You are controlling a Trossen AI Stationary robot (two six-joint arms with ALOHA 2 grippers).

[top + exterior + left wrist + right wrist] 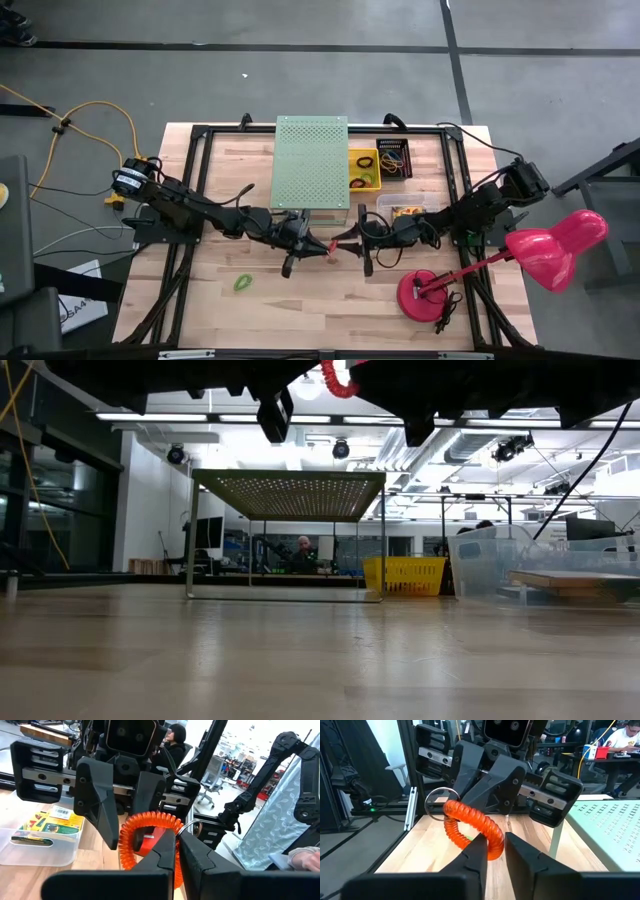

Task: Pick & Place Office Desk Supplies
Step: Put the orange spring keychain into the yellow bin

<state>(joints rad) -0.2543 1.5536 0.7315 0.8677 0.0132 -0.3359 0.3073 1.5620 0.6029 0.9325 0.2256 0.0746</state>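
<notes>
1. Orange coiled band loop (150,837) hangs in mid-air between the two arms, above the middle of the table (300,310), just in front of the pale-green perforated box (311,160).
2. Left gripper (176,851) has its jaws clamped together on one side of the loop.
3. Right gripper (495,851) meets it head-on, jaws closing on the far side; whether they grip yet, I cannot tell.
4. Handover advice: let the right jaws bite firmly before the left releases, since the springy coil may twist or slip.
5. It is a bright, ribbed, stretchy ring with a thin metal ring (436,802) attached.
</notes>
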